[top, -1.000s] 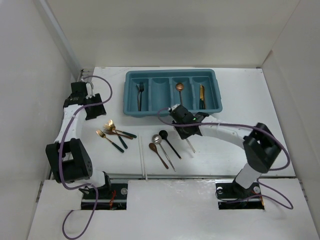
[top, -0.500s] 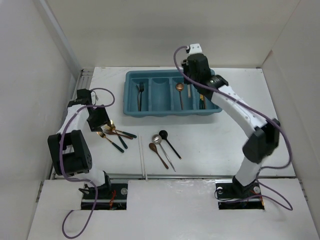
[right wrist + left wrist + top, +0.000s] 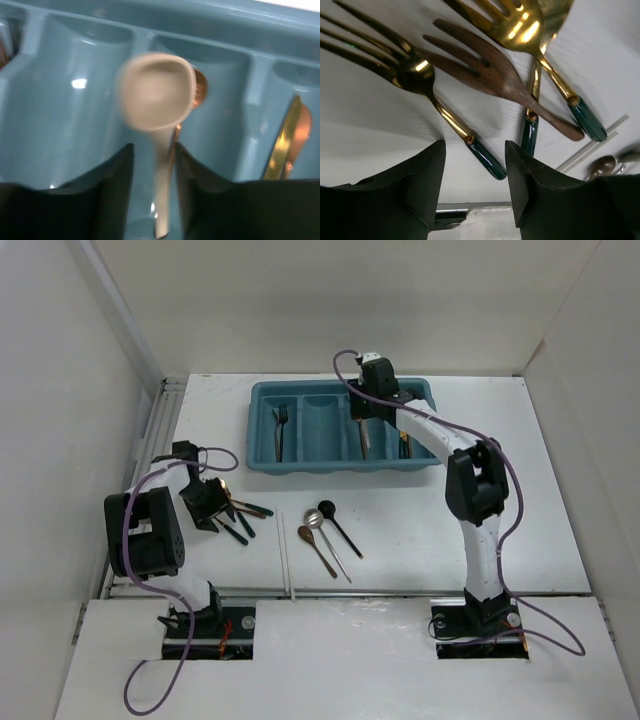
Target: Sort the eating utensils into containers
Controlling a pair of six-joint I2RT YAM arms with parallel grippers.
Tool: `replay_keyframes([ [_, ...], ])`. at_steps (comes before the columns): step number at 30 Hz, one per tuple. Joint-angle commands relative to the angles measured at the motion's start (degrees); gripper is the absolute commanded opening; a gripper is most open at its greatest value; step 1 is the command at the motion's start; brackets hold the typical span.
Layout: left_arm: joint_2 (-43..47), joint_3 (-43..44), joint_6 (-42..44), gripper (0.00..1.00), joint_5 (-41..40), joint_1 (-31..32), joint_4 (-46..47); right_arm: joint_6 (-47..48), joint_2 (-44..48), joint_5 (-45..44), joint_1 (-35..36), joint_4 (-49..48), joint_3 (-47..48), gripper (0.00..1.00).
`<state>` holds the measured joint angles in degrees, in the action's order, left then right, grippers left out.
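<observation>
The teal tray (image 3: pixel 340 468) stands at the back with four slots. A dark fork (image 3: pixel 281 425) lies in the first slot, a copper spoon (image 3: pixel 362 440) in the third and a gold knife (image 3: pixel 404 440) in the fourth. My right gripper (image 3: pixel 365 412) hovers over the third slot. In the right wrist view its jaws (image 3: pixel 154 150) stand open around a blurred cream spoon (image 3: pixel 157 95), above the copper spoon (image 3: pixel 200 87). My left gripper (image 3: pixel 205 502) is open and low over the forks (image 3: pixel 238 512). In the left wrist view its jaws straddle a gold fork's teal handle (image 3: pixel 487 160).
A brown fork (image 3: pixel 495 80) and a second gold fork (image 3: pixel 530 30) lie beside the first. Three spoons (image 3: pixel 325 530) lie mid-table, white chopsticks (image 3: pixel 284 555) to their left. White walls close in the table on three sides.
My right arm swung from mid-table up to the tray, carrying the cream spoon, and lowered over the third slot. My left gripper came forward from the back left down onto the forks.
</observation>
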<state>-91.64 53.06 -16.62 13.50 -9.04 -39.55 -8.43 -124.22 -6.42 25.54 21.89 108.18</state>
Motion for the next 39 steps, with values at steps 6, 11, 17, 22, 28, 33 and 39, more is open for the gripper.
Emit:
replay_keyframes([
  [6,-5.2,0.9,-1.4,0.41,-1.9,0.2,2.3,-1.0,5.6,2.8,0.9,-4.7,-2.7,0.64],
  [11,-6.3,-1.0,-1.9,0.28,-1.9,0.2,2.8,0.3,11.5,0.6,1.4,-5.3,-6.7,0.64],
  [17,-6.8,-1.0,-3.0,0.0,-3.7,0.2,2.8,0.3,17.7,0.6,1.4,-7.0,-10.8,0.64],
  [22,-5.7,-0.5,-4.0,0.0,-5.8,0.2,2.3,0.3,19.9,0.6,2.0,-7.0,-12.2,0.64],
  [28,0.0,5.6,-2.3,0.0,-9.6,-2.7,-2.5,0.3,23.6,0.6,2.0,-6.5,-15.1,0.64],
  [33,2.3,14.3,1.1,0.0,-16.1,-3.3,-7.9,0.3,25.1,1.2,2.5,-5.5,-17.5,0.64],
  [39,-4.5,32.2,2.9,0.0,-14.3,-4.5,-9.1,0.3,26.8,0.7,2.5,-5.5,-18.1,0.64],
])
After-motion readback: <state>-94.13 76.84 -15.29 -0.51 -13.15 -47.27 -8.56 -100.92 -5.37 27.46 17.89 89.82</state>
